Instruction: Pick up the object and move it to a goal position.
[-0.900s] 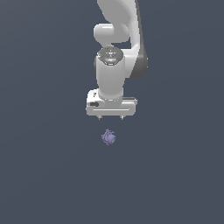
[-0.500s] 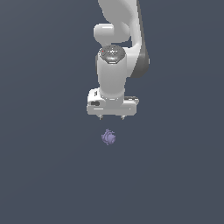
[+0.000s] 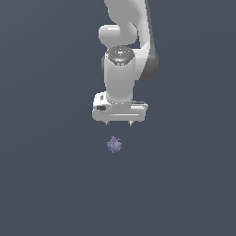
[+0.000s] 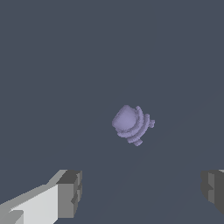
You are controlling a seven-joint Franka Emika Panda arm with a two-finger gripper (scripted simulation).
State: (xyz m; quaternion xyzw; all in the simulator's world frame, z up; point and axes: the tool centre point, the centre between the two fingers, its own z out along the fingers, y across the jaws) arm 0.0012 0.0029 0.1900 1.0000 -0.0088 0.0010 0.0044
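exterior view: the tool [image 3: 119, 122] hangs above the object [image 3: 114, 144], fingers spread wide, nothing in them; the blob sits on the plain surface [image 3: 46, 184], no edges visible.
wrist view: object [image 4: 131, 124] lies ahead of the gap between fingertips [image 4: 70, 192].
tip: I'd centre over it first, then drop straight down and close.

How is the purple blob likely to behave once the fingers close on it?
The purple blob looks rounded, so it may roll if nudged off-centre. Its ridged surface probably gives the pads some grip. It is much narrower than the open gripper, so it should fit between the fingers easily.
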